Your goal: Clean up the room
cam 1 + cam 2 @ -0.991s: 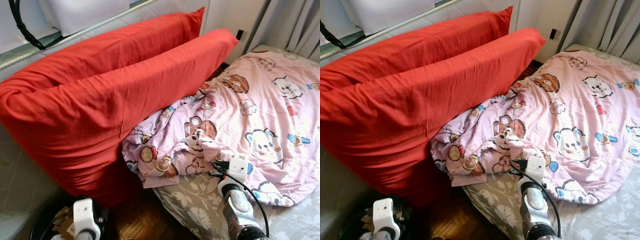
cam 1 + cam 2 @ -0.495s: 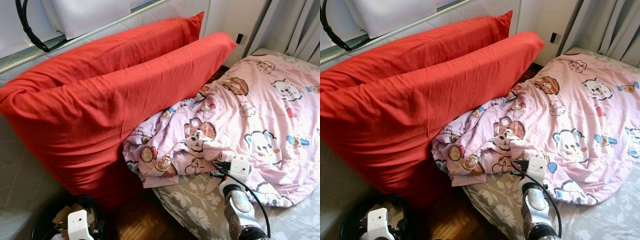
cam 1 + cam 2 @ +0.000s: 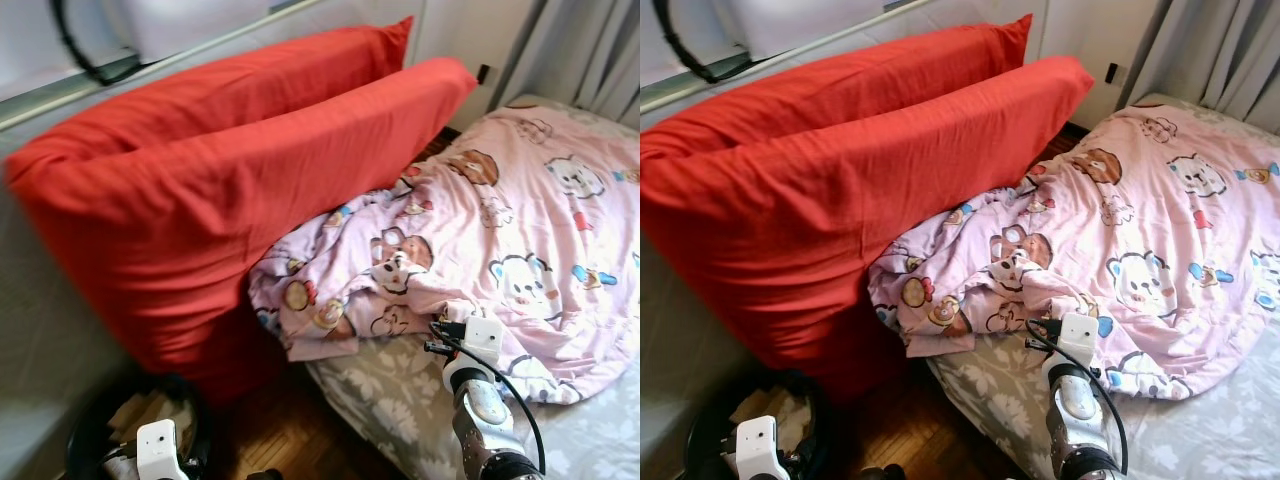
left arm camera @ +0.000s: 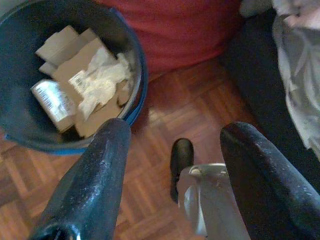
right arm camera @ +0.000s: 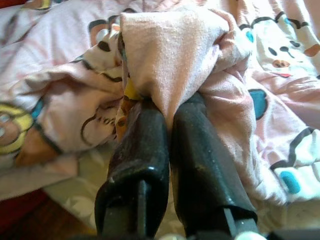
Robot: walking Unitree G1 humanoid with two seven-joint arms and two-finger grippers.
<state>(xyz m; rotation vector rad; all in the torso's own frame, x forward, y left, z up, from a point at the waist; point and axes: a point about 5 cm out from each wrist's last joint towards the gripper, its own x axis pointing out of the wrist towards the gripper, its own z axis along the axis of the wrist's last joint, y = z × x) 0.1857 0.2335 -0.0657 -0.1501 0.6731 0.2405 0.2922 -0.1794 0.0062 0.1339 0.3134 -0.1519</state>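
Right gripper: the right gripper [image 5: 167, 112] is at the near edge of the pink cartoon-print blanket [image 3: 520, 210], its two black fingers [image 5: 145, 150] pressed together on a pinched fold of the fabric, which stands up in a peak between them.
Blanket: it lies spread over the bed, rumpled and bunched at its near left corner, where it touches the red mattress; its edge ends just beside the right wrist.
Bed: the grey floral sheet [image 3: 390, 390] shows bare along the near edge, below the blanket's hem.
Mattress: one large red mattress [image 3: 230, 180], folded double, stands on its side against the wall on the left, reaching down to the floor.
Left gripper: the left gripper [image 4: 172, 145] hangs low over the wooden parquet floor [image 4: 170, 100], its fingers spread well apart with nothing between them.
Bin: a dark round waste bin [image 4: 137, 60] stands on the floor just beside the base of the red mattress; cardboard scraps [image 4: 75, 55] and crumpled white paper [image 4: 102, 80] lie inside.
Curtain: grey curtains [image 3: 1220, 50] hang at the far right behind the bed.
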